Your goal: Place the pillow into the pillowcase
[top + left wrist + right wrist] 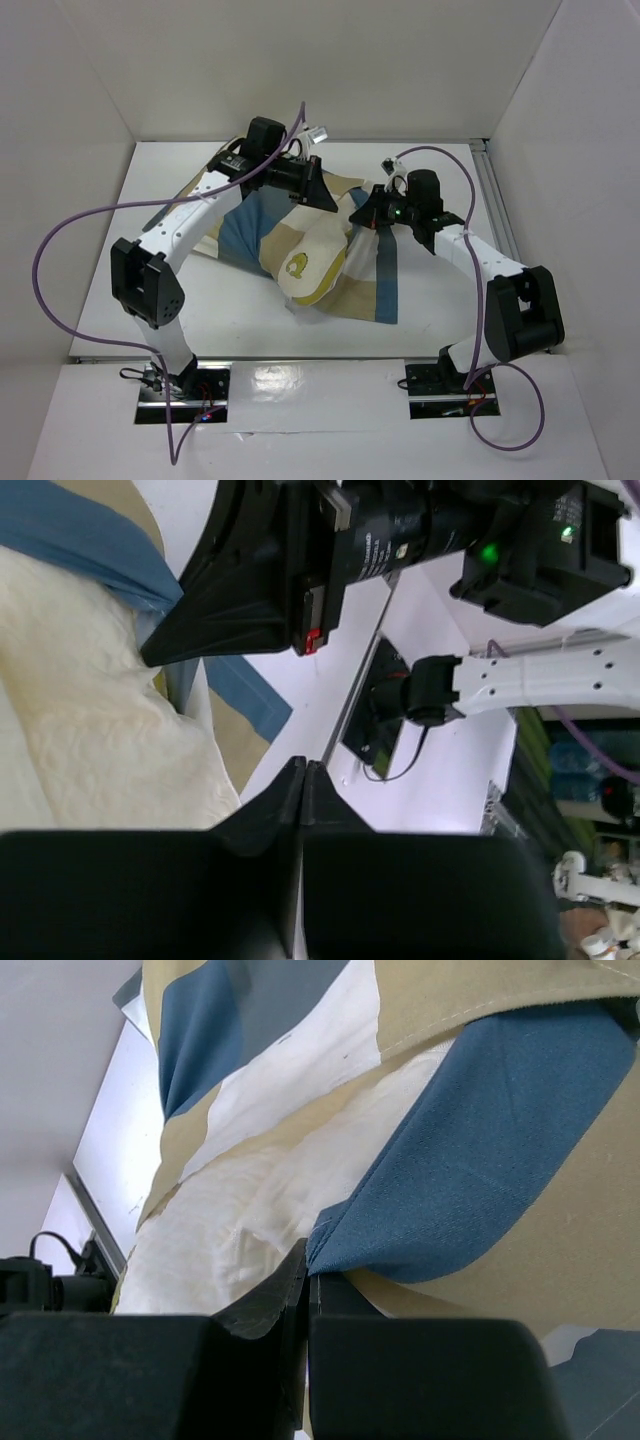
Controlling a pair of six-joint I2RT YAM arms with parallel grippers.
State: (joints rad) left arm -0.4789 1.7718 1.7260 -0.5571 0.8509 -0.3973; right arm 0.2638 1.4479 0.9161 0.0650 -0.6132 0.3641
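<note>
At the near side of the white table (250, 335), the pillow (312, 270) lies with its rounded end poking out of the pillowcase (378, 285). That end is a plump cream cushion with yellow piping and a small round yellow logo (297, 265) facing up. The rest of its bulk is tucked under the cloth. The pillowcase is thin and rumpled, in large blue, tan and cream checks. It spreads flat across the middle of the table and is humped where the cushion fills it. Farther back, the right end effector (306, 1262) has its fingers clamped on a folded blue edge of the pillowcase. It holds that hem up off the pillow's quilted, slightly puckered cream surface, and the plain cream lining shows just beyond the pinch. Farthest off, near the cover's back edge, the left end effector (303, 772) has its two black fingers pressed flat together. Their tips sit just beside the pillow's soft edge and a strip of blue border. No cloth is caught between them.
</note>
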